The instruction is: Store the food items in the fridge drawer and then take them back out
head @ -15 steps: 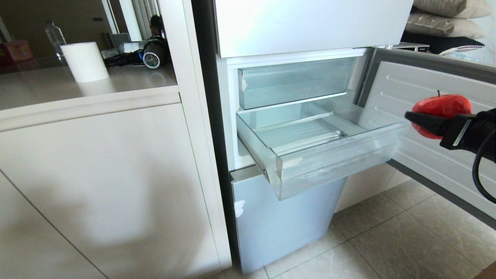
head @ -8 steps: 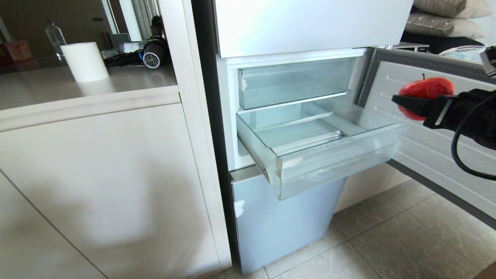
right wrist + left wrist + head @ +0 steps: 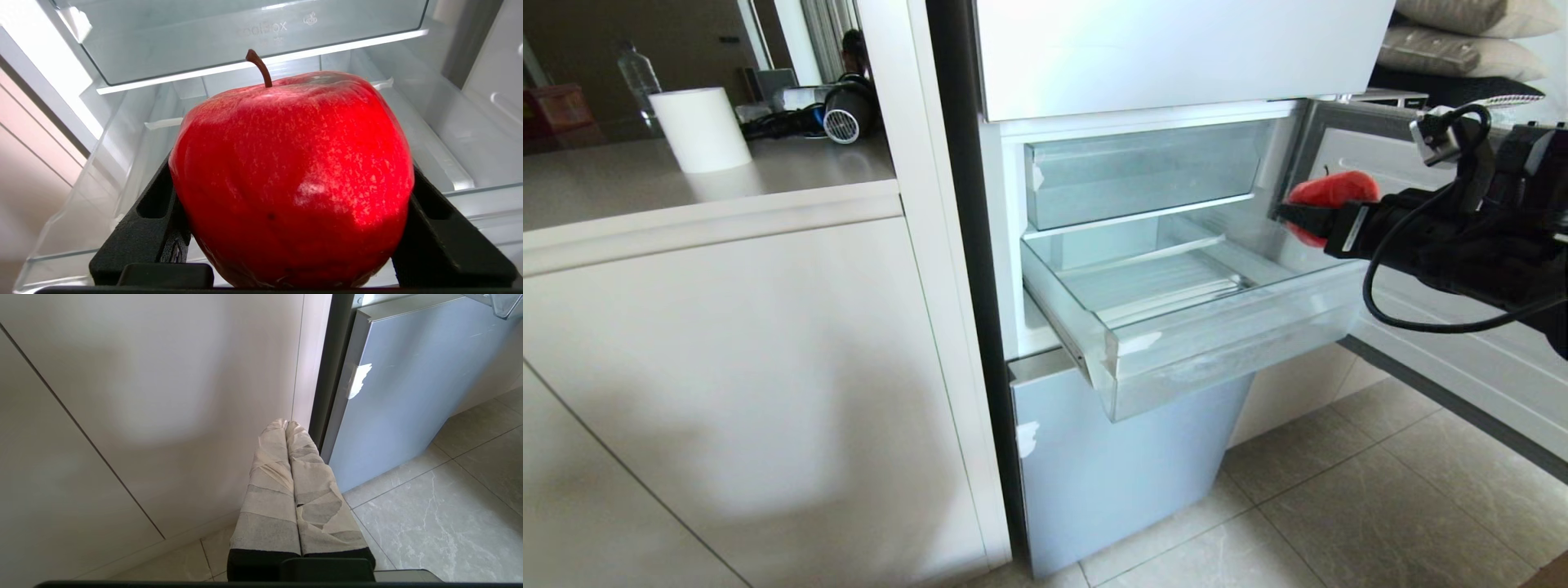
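A glossy red apple (image 3: 1331,191) with a brown stem is held upright in my right gripper (image 3: 1311,220), whose black fingers clamp its two sides. In the right wrist view the apple (image 3: 294,179) fills the middle, with the gripper (image 3: 292,228) shut on it. It hangs above the right edge of the pulled-out fridge drawer (image 3: 1233,335), a wide clear tray with a frosted front; the same drawer (image 3: 102,196) lies empty ahead in the right wrist view. My left gripper (image 3: 286,424), its taped fingers pressed together, is parked low by the cabinet and holds nothing.
A shorter clear bin (image 3: 1143,171) sits shut above the drawer. The open fridge door (image 3: 1437,351) stands close to the right of my arm. A blue-grey lower panel (image 3: 1111,465) is under the drawer. White cabinet and counter (image 3: 727,327) lie left, tiled floor (image 3: 1356,514) below.
My right arm has carried the apple to the left, from beside the open door to the drawer's right edge. The left arm has stayed still.
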`<state>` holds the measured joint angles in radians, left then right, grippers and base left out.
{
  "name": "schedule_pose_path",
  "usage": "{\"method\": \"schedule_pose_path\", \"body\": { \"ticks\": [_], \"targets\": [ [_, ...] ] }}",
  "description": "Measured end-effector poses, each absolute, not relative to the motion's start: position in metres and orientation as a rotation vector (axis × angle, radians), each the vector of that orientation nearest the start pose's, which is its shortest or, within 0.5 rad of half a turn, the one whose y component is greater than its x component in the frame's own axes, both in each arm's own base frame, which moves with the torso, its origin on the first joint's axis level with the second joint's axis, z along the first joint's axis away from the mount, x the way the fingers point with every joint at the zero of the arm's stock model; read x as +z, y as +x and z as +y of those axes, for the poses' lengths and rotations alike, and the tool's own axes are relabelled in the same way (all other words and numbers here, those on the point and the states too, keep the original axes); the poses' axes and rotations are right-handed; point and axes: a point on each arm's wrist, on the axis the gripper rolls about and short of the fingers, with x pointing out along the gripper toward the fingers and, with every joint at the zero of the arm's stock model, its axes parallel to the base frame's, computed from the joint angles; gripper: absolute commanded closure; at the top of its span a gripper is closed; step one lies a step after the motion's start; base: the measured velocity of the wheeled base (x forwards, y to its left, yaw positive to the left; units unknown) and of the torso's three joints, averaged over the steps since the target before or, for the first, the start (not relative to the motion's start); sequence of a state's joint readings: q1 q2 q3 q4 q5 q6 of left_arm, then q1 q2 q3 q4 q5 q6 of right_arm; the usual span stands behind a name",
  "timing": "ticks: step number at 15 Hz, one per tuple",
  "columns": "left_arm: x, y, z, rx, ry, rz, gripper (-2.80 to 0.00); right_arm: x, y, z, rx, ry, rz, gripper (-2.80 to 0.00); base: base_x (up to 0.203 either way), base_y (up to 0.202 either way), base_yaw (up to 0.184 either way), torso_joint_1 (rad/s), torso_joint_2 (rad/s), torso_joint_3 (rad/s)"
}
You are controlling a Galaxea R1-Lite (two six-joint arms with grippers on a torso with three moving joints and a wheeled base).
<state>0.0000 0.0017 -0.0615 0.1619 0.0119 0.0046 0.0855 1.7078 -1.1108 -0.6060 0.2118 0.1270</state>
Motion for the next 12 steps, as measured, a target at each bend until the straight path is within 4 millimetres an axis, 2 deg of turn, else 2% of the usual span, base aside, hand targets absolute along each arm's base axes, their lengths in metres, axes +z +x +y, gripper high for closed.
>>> {"method": "schedule_pose_path", "body": {
  "ticks": [3, 9, 12],
  "targets": [
    [0.076, -0.028, 0.000, 0.012, 0.005, 0.102, 0.00, 0.262, 0.333, 0.033, 0.293, 0.125, 0.007, 0.00, 0.000, 0.000, 0.000, 0.000, 0.00, 0.000],
    [0.076, -0.028, 0.000, 0.012, 0.005, 0.102, 0.00, 0.266, 0.326, 0.033, 0.296, 0.121, -0.001, 0.00, 0.000, 0.000, 0.000, 0.000, 0.00, 0.000],
    [0.076, -0.028, 0.000, 0.012, 0.005, 0.102, 0.00, 0.268, 0.338, 0.037, 0.307, 0.113, -0.016, 0.00, 0.000, 0.000, 0.000, 0.000, 0.00, 0.000]
  ]
}}
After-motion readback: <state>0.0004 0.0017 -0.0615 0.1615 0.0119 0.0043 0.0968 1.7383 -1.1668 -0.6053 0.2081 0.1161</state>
